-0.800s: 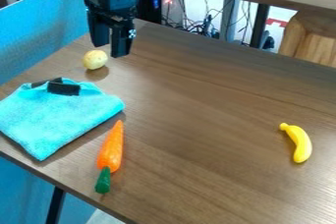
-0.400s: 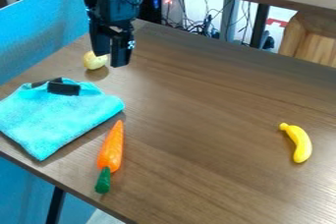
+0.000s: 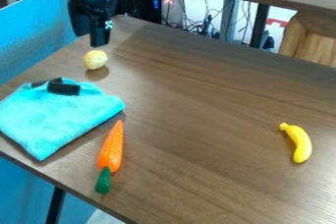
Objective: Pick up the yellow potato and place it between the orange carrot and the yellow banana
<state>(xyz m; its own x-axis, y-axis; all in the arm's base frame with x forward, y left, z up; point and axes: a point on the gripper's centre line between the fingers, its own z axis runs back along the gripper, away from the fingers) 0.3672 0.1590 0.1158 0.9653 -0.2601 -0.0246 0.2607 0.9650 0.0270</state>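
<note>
Black two-finger gripper (image 3: 90, 40) hung over the far left part of the table, fingers parted, nothing held between them. Nearest thing: a small, round, pale-yellow ball-like object (image 3: 95, 59) with faint speckling, resting on the brown wood-grain tabletop (image 3: 197, 80) just below the fingertips, untouched. Judged it light, probably hollow or solid plastic, stiff rather than soft; unlikely fragile. Rounded skin looked smooth enough to slip or roll if pinched high or off-centre; best hold seemed across its widest girth, one finger on each side, low enough to stay under the crown. Near it, toward the camera, lay a folded turquoise cloth (image 3: 59, 120), fuzzy nap, limp and rumpled, a flat black piece (image 3: 64, 88) on its far side. Glossy orange toy carrot (image 3: 110, 152), long and tapered, green-topped, sat near the cloth's right corner. Curved yellow toy banana (image 3: 299, 143), slick and plastic-looking, lay well apart on the right. Tabletop flat, fine streaked grain, soft sheen.
</note>
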